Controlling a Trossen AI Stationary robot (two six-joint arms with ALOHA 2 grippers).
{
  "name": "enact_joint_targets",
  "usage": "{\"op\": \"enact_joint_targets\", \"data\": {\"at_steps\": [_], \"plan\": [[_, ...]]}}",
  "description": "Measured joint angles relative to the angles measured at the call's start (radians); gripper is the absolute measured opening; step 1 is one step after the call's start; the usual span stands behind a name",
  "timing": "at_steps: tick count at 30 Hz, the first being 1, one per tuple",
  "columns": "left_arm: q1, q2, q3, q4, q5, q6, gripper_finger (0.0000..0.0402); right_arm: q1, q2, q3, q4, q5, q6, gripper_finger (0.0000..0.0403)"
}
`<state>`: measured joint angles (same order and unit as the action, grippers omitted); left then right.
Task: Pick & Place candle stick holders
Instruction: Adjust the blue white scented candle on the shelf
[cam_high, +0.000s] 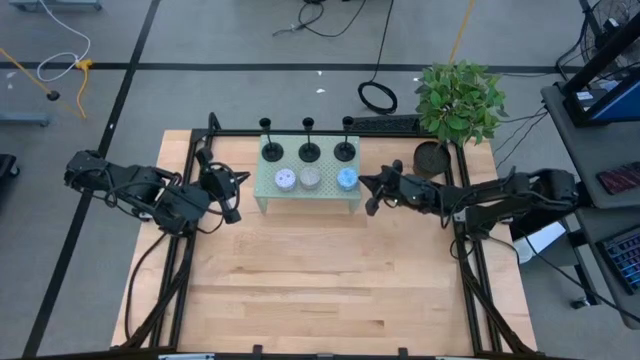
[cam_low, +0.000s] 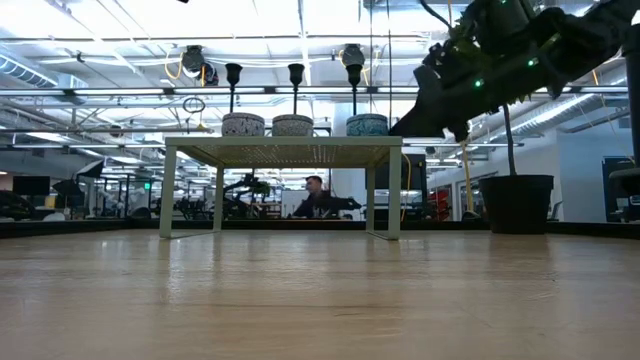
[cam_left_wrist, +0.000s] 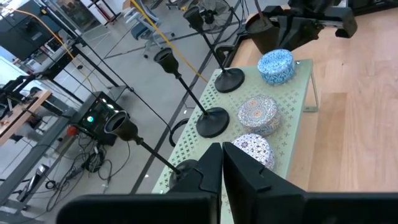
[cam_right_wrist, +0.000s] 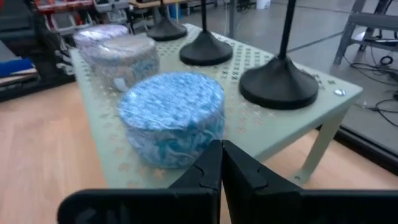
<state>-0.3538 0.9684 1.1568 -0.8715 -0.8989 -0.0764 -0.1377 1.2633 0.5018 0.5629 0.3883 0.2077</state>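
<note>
Three matte-black candle stick holders (cam_high: 309, 150) stand upright by their disc bases in a row along the far side of the green stand (cam_high: 262, 196). They also show in the left wrist view (cam_left_wrist: 211, 121) and the right wrist view (cam_right_wrist: 278, 84). My left gripper (cam_high: 236, 196) is shut and empty just left of the stand, above the table; its fingers (cam_left_wrist: 221, 165) point toward the stand. My right gripper (cam_high: 368, 195) is shut and empty just right of the stand, and its fingers (cam_right_wrist: 221, 163) face the blue tin (cam_right_wrist: 173, 115).
Three round patterned tins (cam_high: 311, 178) sit in a row on the stand's near side, in front of the holders. A potted plant in a black pot (cam_high: 432, 158) stands at the table's far right corner. Bare wooden tabletop (cam_high: 320, 280) lies nearer than the stand.
</note>
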Motion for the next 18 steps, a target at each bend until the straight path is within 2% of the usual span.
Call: {"op": "enact_joint_targets", "data": {"at_steps": [18], "plan": [[0.0,0.0,0.0,0.001,-0.019,-0.003,0.0021,0.0,0.047,0.0,0.112,-0.002,-0.01,0.0]]}}
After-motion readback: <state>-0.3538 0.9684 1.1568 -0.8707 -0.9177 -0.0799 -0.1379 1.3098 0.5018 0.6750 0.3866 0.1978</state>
